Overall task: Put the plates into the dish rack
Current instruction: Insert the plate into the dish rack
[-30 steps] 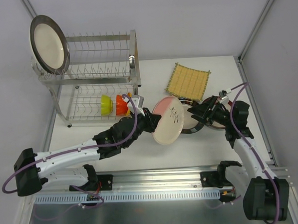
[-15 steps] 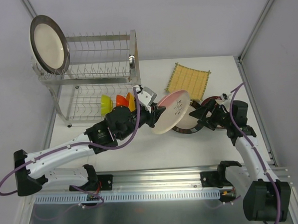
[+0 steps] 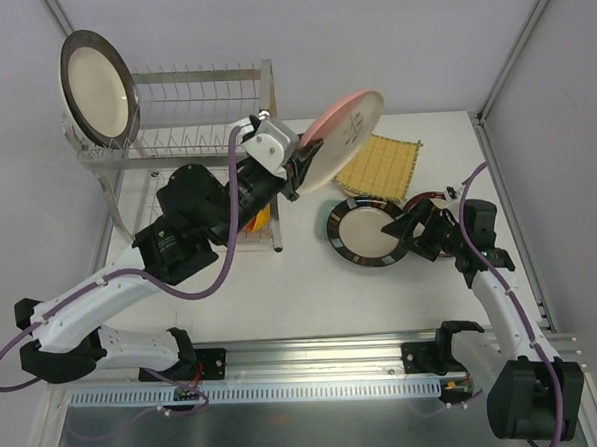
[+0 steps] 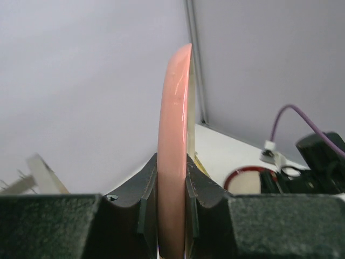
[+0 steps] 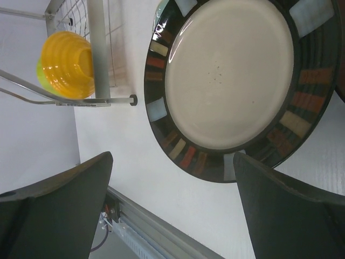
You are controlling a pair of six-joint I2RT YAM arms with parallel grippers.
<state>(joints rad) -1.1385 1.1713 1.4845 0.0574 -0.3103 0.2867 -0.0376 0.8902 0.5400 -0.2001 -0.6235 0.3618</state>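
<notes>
My left gripper [image 3: 301, 170] is shut on the lower rim of a pink-and-white plate [image 3: 346, 129], held on edge in the air just right of the dish rack [image 3: 202, 108]. In the left wrist view the plate [image 4: 173, 124] stands edge-on between both pads. A dark-rimmed cream plate [image 3: 99, 86] stands in the rack's upper tier at the left. A cream plate with a dark rim of coloured blocks [image 3: 367, 232] lies flat on the table. My right gripper [image 3: 407, 234] hovers open at its right edge, holding nothing. That plate [image 5: 229, 75] fills the right wrist view beyond the gripper [image 5: 172, 159].
A yellow woven square [image 3: 378, 164] lies behind the dark-rimmed plate. A red-rimmed plate [image 4: 245, 181] sits under the right arm. A yellow bowl [image 5: 67, 65] rests in the rack's lower tier, largely hidden by my left arm from above. The white table [image 3: 312, 293] ends at a front rail.
My left arm has lifted the pink-and-white plate almost straight up. The dark-rimmed plate is now uncovered. My right gripper has barely moved.
</notes>
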